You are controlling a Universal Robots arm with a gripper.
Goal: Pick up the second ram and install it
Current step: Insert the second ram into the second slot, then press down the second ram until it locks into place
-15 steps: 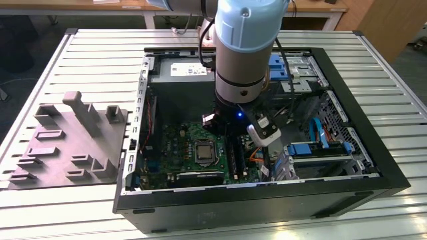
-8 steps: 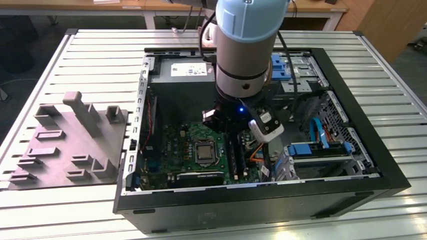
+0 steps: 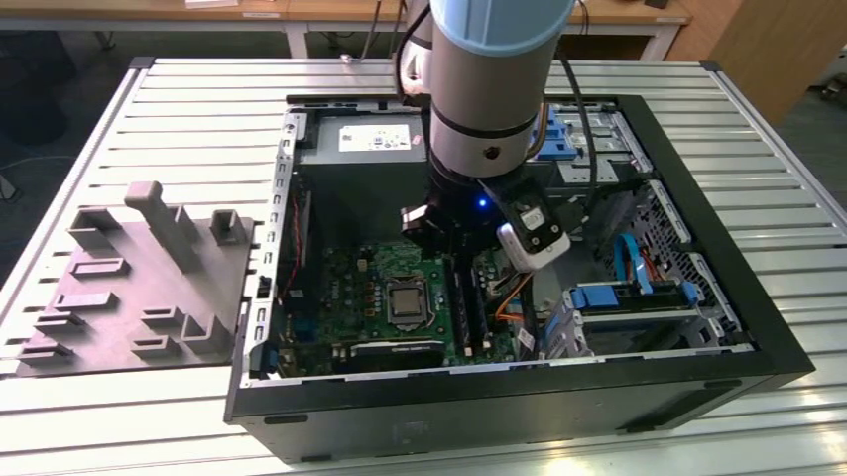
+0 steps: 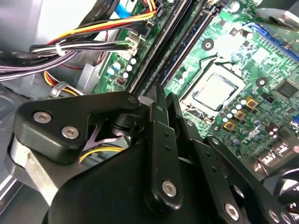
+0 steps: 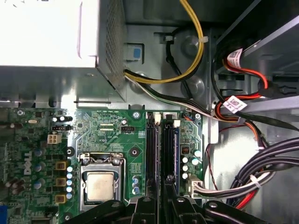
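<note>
Gripper (image 4: 164, 95) pinches narrowly on the second ram (image 5: 174, 149) over the memory slots (image 5: 150, 154).

one case (image 3: 530, 402), one tray (image 3: 133, 297), one processor (image 3: 403, 300)

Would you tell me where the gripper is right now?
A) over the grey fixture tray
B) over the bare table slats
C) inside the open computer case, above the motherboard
C: the exterior view shows the gripper down inside the computer case, over the motherboard, well apart from the grey fixture tray.
</note>
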